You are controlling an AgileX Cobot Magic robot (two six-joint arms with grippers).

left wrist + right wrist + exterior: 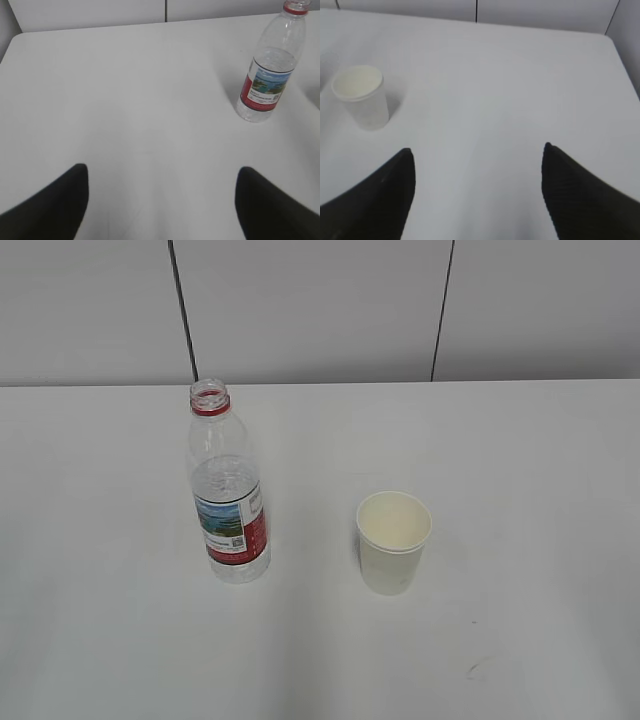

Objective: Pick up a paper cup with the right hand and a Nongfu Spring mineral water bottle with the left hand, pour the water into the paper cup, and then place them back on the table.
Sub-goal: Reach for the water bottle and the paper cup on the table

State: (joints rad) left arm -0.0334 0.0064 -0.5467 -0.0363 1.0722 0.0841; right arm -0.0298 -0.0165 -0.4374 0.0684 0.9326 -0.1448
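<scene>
Black fingers (45,210) of the left gripper (162,210) are seen spread wide at the bottom of the left wrist frame, holding nothing; the bottle (269,67) stands uncapped at upper right. Equally wide and empty, the right gripper (477,200) is shown low in its frame, with the cup (361,96) upright at left. On the worktop (520,460), bottle (226,490) and cup (393,540) stand apart at centre.

left gripper (161,172) fingers cropped at frame bottom, right gripper (477,152) likewise
</scene>
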